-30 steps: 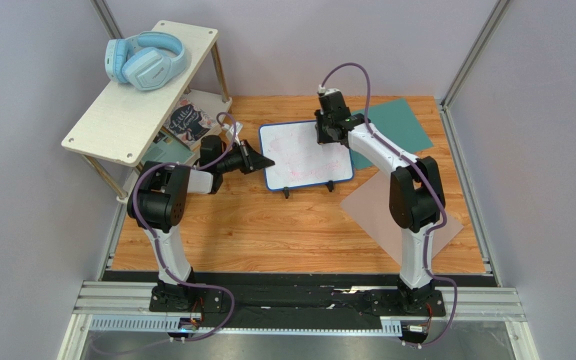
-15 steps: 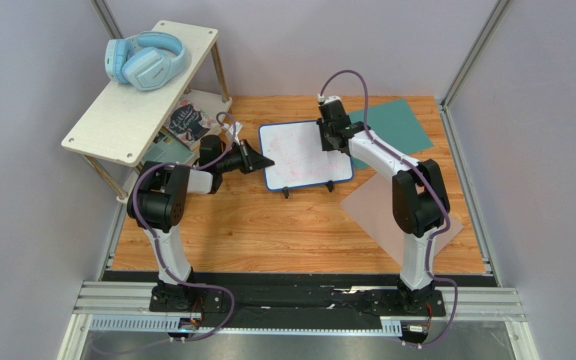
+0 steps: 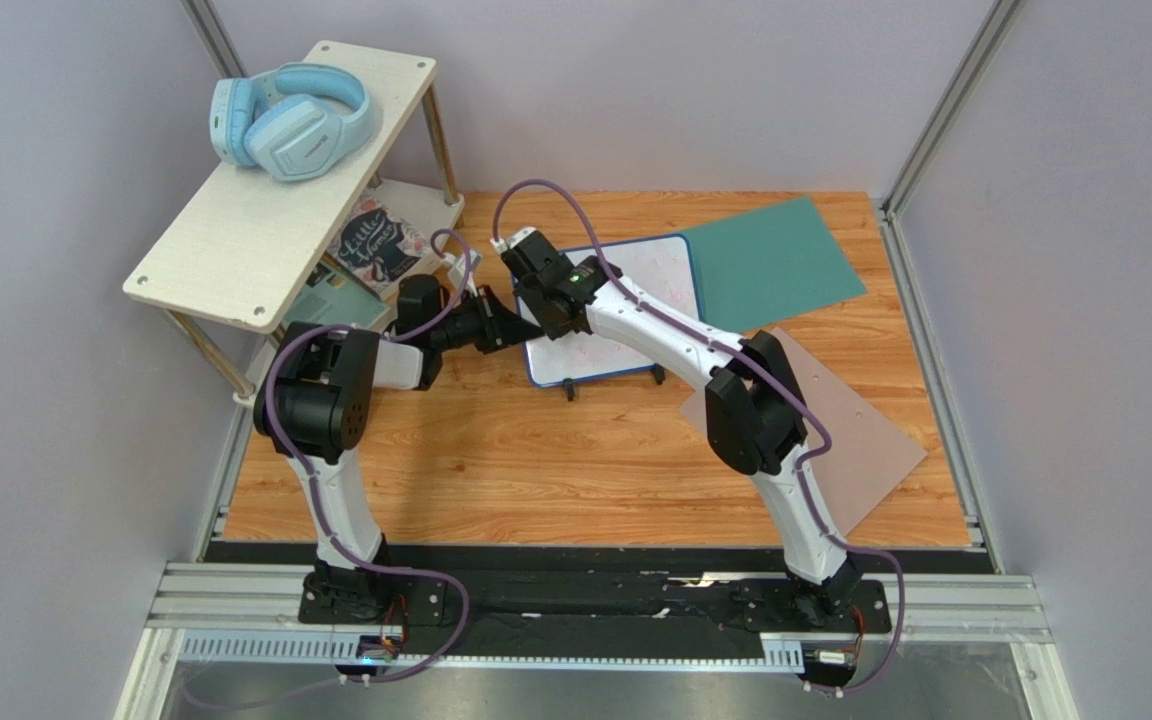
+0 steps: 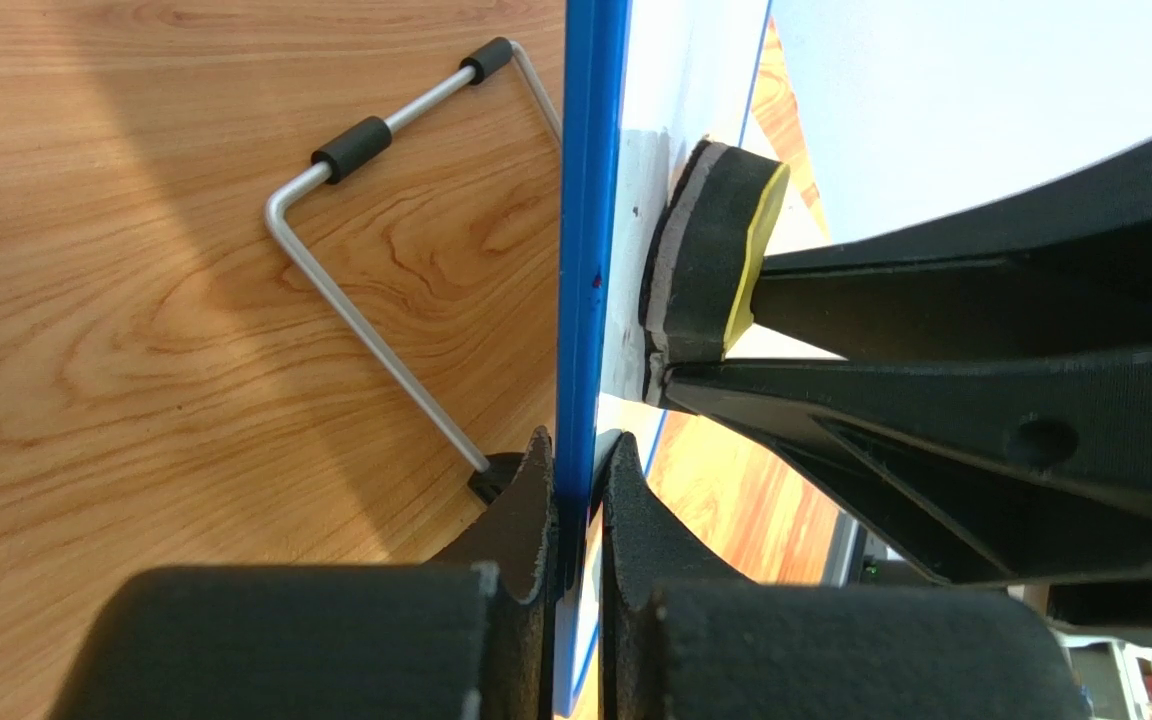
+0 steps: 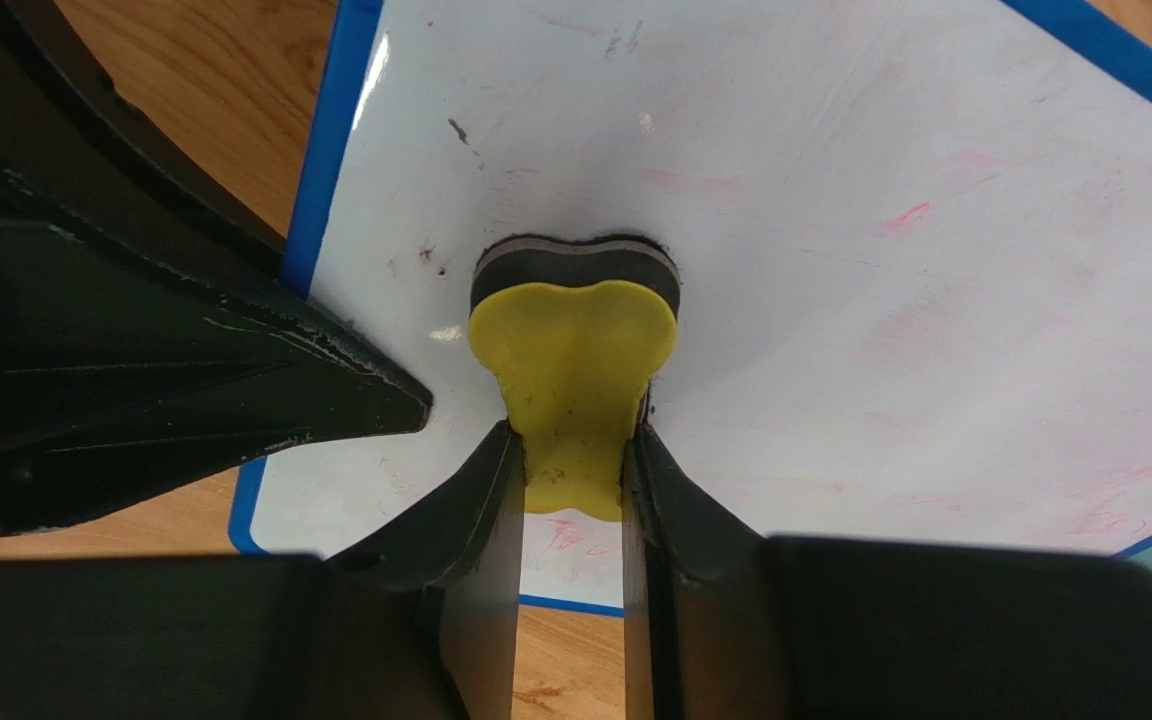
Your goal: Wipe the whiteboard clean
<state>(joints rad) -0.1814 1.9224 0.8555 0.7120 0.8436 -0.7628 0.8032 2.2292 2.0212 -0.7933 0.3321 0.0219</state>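
The whiteboard (image 3: 654,273) stands tilted on the wood table, white with a blue frame (image 4: 591,225). Faint pink smears (image 5: 905,219) remain on its face (image 5: 838,180). My left gripper (image 3: 519,326) (image 4: 575,450) is shut on the board's left edge, one finger on each side of the frame. My right gripper (image 3: 540,312) (image 5: 575,438) is shut on a yellow eraser (image 5: 575,323) (image 4: 710,248). The eraser's dark felt face is pressed flat on the board near that left edge, close beside the left fingers (image 5: 162,360).
A teal sheet (image 3: 770,255) lies behind the board on the right and a grey-brown sheet (image 3: 868,435) in front right. A white shelf (image 3: 259,210) with blue headphones (image 3: 289,120) stands at the back left, books (image 3: 372,248) under it. The board's wire foot (image 4: 372,255) rests on the table.
My right arm swept the eraser across the board from its upper right corner to its left edge, next to the left gripper. The left arm held still.
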